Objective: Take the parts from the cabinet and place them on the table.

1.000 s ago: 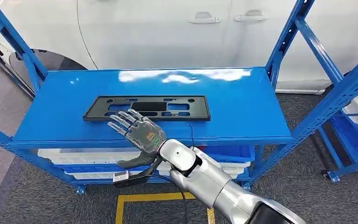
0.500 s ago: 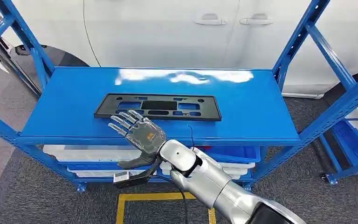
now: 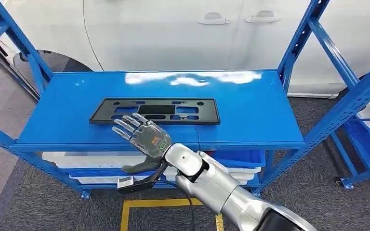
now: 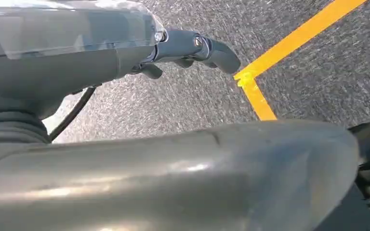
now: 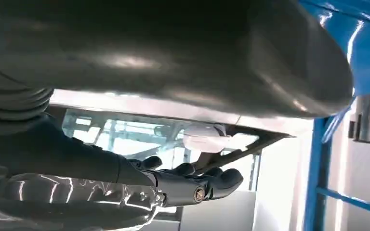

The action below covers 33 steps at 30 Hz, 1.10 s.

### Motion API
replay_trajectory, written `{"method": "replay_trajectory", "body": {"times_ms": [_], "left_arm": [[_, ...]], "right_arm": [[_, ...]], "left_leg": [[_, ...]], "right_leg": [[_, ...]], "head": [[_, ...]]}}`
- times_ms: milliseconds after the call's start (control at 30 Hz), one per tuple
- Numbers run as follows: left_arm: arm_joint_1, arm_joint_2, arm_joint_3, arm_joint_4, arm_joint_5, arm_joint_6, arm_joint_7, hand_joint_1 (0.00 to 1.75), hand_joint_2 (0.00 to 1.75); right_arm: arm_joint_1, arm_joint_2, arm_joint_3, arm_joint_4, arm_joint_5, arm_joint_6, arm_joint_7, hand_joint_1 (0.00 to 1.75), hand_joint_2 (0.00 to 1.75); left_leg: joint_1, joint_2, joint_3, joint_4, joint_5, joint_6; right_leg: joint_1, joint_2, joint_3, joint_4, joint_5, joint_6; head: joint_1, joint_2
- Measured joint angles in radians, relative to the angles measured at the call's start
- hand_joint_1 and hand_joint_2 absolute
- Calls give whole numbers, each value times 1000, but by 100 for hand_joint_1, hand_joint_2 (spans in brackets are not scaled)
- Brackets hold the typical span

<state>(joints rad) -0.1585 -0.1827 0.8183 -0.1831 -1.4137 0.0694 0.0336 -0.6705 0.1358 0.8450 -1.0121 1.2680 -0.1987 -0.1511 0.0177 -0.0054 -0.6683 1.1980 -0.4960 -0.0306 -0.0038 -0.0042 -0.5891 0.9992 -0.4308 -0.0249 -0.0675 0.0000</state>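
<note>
Since half a second ago the whole head view has slid slightly left: camera shift, the black part unmoved on its shelf.

Head view: black slotted part (image 3: 154,111) flat on the blue shelf (image 3: 250,110); right hand (image 3: 144,138) above the shelf's front edge, fingers spread, holding nothing. White car (image 3: 173,33) behind; white bins (image 3: 91,161) beneath.

Left wrist view: left hand (image 4: 125,53) over grey carpet (image 4: 318,82) and yellow tape (image 4: 298,38), fingers curled, nothing held.

Right wrist view: fingertips (image 5: 221,180) extended; blue upright (image 5: 318,192) beside.
</note>
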Motion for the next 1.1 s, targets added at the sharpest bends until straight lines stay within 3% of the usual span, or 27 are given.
{"method": "replay_trajectory", "body": {"times_ms": [33,67,100,200,267,300,367,400,433,467,567,600,700,767,800,867,900,933,967,1000,1067,1100], "left_arm": [[-1,0,0,0,0,0,0,0,0],[-2,0,0,0,0,2,-1,0,0],[-4,0,0,0,0,2,-2,0,0],[-1,1,0,0,0,3,-2,0,0],[-2,0,0,0,0,4,-2,0,0],[-3,0,0,0,0,5,-2,0,0],[-3,0,0,0,0,5,-2,0,0],[-1,0,0,0,0,5,-2,0,0],[-1,1,0,0,0,6,-2,0,0],[-1,1,0,0,0,6,-2,0,0],[-1,0,0,0,0,6,-2,0,0],[-1,-2,0,0,0,6,-2,0,0],[-2,-2,0,0,0,6,-2,0,0],[-3,-1,0,0,0,5,-3,0,0],[-3,-2,0,0,0,5,-4,0,0],[-2,-2,0,0,1,5,-5,0,0],[0,-2,0,0,1,4,-5,0,0],[2,-1,0,0,1,3,-5,0,0],[3,0,0,0,1,3,-5,0,0],[3,0,0,0,1,4,-5,0,0],[2,0,0,0,1,4,-5,0,0],[2,0,0,0,1,3,-5,0,0]], "right_arm": [[-1,0,0,-1,0,0,0,0,0],[-1,0,0,-2,0,0,0,0,0],[-2,0,0,-3,-1,0,0,0,0],[-1,0,0,-3,-2,0,1,0,0],[-3,0,0,-6,-2,-1,2,0,0],[-4,0,0,-8,-2,-1,2,0,0],[-1,-2,0,-8,-2,0,2,0,0],[3,-5,0,-8,-2,0,2,0,0],[5,-6,0,-8,-2,0,2,0,0],[6,-7,0,-8,-2,0,2,0,0],[3,-7,0,-9,-2,-1,2,0,0],[2,-7,0,-9,-2,0,2,0,0],[2,-7,0,-11,-2,0,2,0,0],[2,-6,0,-14,-2,-1,2,0,0],[0,-5,0,-14,-2,-1,2,0,0],[1,-5,0,-14,-2,0,2,0,0],[4,-5,0,-14,-2,0,2,0,0],[6,-5,1,-14,-2,0,2,0,0],[7,-5,1,-14,-2,0,2,0,0],[8,-5,1,-14,-2,0,2,0,0],[6,-5,1,-14,-2,0,2,0,0],[6,-5,1,-14,-2,0,2,0,0]], "left_leg": [[2,2,49,-99,47,1],[3,5,81,-172,56,3],[-4,4,91,-187,48,10],[-7,-1,83,-179,49,28],[0,0,90,-191,56,41],[0,1,90,-191,56,47],[-1,1,89,-191,56,50],[-1,1,89,-190,55,51],[-1,0,90,-190,54,51],[-1,-1,92,-190,53,50],[-1,-4,102,-189,45,44],[-7,-4,99,-185,42,38],[-5,-3,101,-192,39,23],[-3,-1,102,-180,27,12],[-4,0,86,-143,4,9],[-2,0,3,22,-67,3],[-1,0,-39,95,-88,0],[-1,0,-63,125,-84,-1],[-1,0,-62,109,-57,-1],[0,0,-39,47,-11,0],[1,3,42,-136,91,4],[-4,3,61,-168,77,7]], "right_leg": [[0,1,2,4,-3,4],[1,1,1,8,-7,9],[8,2,-5,16,-9,14],[6,1,-6,12,-7,29],[1,3,-11,32,-27,42],[0,3,-35,82,-59,47],[-3,3,-115,245,-129,55],[-3,3,-150,312,-147,57],[-3,3,-165,331,-140,57],[-4,3,-154,298,-108,56],[-2,4,-36,47,22,41],[3,5,-23,20,7,36],[10,6,-28,16,4,21],[-1,6,-13,0,8,10],[-2,4,-9,-2,5,2],[0,2,-3,-2,0,-5],[1,2,-2,-2,-3,-7],[1,3,0,-1,-5,-7],[1,4,5,-1,-9,-6],[1,5,12,0,-13,-4],[1,5,28,3,-27,3],[8,5,29,7,-33,10]], "head": [[0,0],[0,0],[0,0],[0,0],[0,0],[0,0],[0,0],[0,0],[0,0],[0,0],[0,0],[0,0],[0,0],[0,0],[0,0],[0,0],[0,0],[0,0],[0,0],[0,0],[0,0],[0,0]]}}
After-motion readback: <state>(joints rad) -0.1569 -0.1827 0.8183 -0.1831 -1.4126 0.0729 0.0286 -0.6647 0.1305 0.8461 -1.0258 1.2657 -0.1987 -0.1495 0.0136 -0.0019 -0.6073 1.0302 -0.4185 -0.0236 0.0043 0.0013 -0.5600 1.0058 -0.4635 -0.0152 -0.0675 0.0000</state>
